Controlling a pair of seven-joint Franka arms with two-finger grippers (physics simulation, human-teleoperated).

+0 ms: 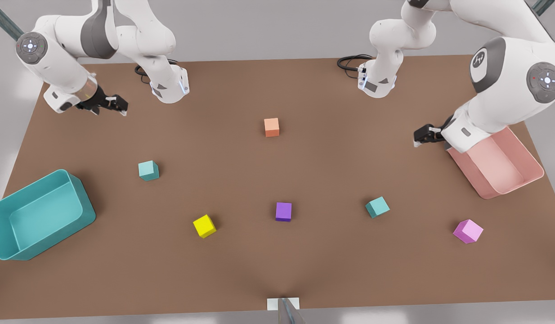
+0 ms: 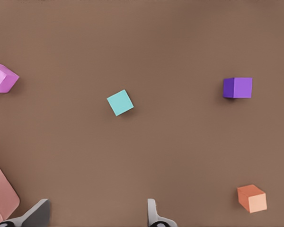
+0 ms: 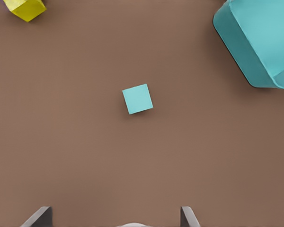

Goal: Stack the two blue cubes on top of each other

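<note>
Two blue cubes lie apart on the table (image 1: 241, 270): one (image 2: 120, 102) ahead of left gripper's (image 1: 422, 135) wide fingers (image 2: 154, 213), other (image 3: 137, 98) ahead of right gripper's (image 1: 111, 104) wide fingers (image 3: 188, 216), likely pre-grasp.

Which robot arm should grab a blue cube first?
Either: neither is clearly better. The left tool, open, hangs above one blue cube; the right tool, open, hangs above the other. Both cubes lie unblocked.

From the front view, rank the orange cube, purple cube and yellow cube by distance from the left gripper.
Left gripper, open, hangs beside the pink bin.
1. Orange cube: table centre, far half.
2. Purple cube: centre, near half; roughly level with orange, too close to call.
3. Yellow cube: front view's left.
</note>
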